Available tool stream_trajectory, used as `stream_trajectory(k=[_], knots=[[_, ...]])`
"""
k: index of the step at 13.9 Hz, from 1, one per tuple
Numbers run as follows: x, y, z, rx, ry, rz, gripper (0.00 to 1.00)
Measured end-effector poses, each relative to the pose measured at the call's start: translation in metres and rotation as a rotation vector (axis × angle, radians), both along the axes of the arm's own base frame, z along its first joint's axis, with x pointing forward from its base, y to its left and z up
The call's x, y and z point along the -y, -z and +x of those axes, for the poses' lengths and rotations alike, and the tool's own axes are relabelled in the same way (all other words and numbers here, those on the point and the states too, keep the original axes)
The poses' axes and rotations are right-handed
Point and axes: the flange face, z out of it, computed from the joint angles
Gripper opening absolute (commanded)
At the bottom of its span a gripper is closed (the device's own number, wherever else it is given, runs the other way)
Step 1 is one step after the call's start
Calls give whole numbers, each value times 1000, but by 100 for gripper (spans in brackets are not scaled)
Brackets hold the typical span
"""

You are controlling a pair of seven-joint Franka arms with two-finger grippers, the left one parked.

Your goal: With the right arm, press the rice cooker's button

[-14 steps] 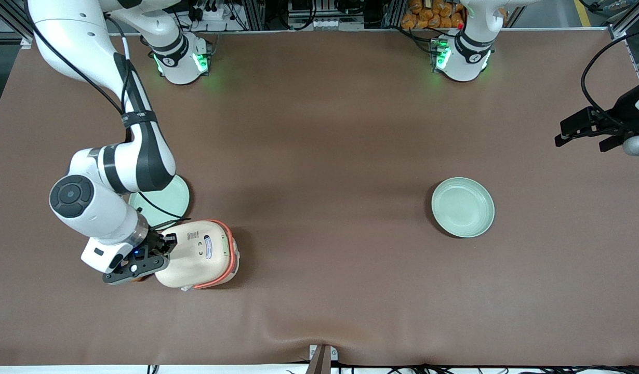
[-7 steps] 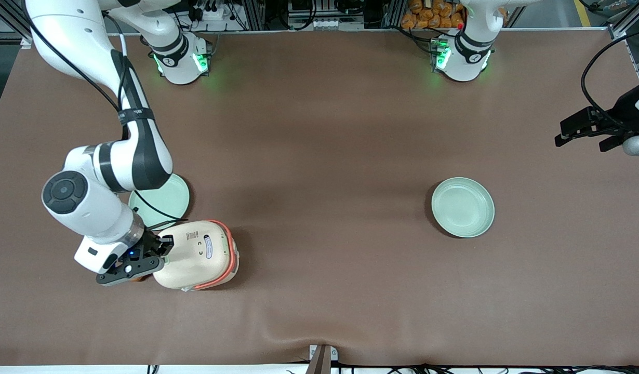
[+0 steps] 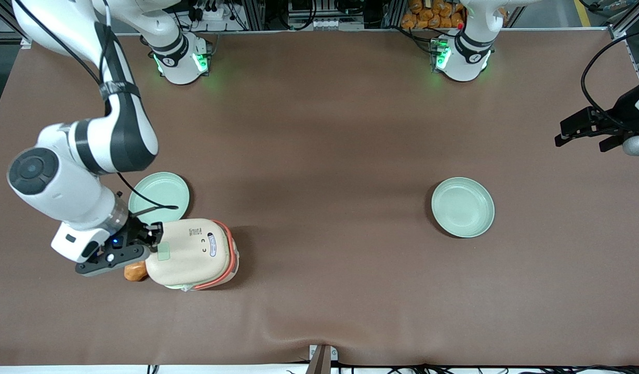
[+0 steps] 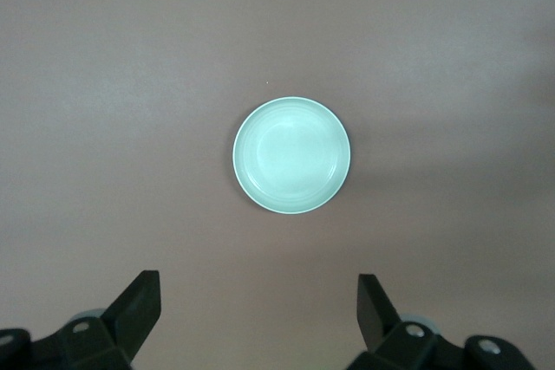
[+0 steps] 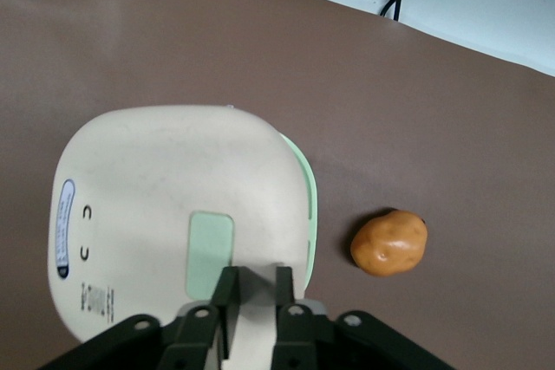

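The rice cooker (image 3: 192,253) stands on the brown table, with a cream lid, an orange-red trim band and a pale green rectangular button (image 3: 163,251) near the lid's edge. My right gripper (image 3: 154,240) hovers at that edge, right beside the button. In the right wrist view the cooker's lid (image 5: 156,188) fills the middle. My gripper (image 5: 256,273) is over the lid rim next to the green button (image 5: 211,249). Its fingers are drawn close together, with only a narrow slit between them, and hold nothing.
An orange-brown potato (image 3: 135,270) lies on the table against the cooker, under my wrist; it also shows in the right wrist view (image 5: 389,242). One pale green plate (image 3: 161,193) lies just past the cooker, farther from the front camera. Another plate (image 3: 462,206) lies toward the parked arm's end (image 4: 291,155).
My arm has drawn back off the lid toward the working arm's end of the table. The green button and the potato, covered before, now show. The cooker is still in the same place.
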Motion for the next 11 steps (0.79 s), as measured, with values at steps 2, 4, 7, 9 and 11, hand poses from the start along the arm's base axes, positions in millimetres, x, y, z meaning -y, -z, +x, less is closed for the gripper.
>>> stream_trajectory(k=[2, 4, 7, 9, 11], knots=[[1, -19, -9, -17, 8, 16, 86], [1, -38, -18, -34, 18, 31, 100], [3, -57, -30, -66, 21, 32, 100], [5, -68, -39, -94, 22, 30, 100], [9, -83, -52, -130, 25, 28, 100]])
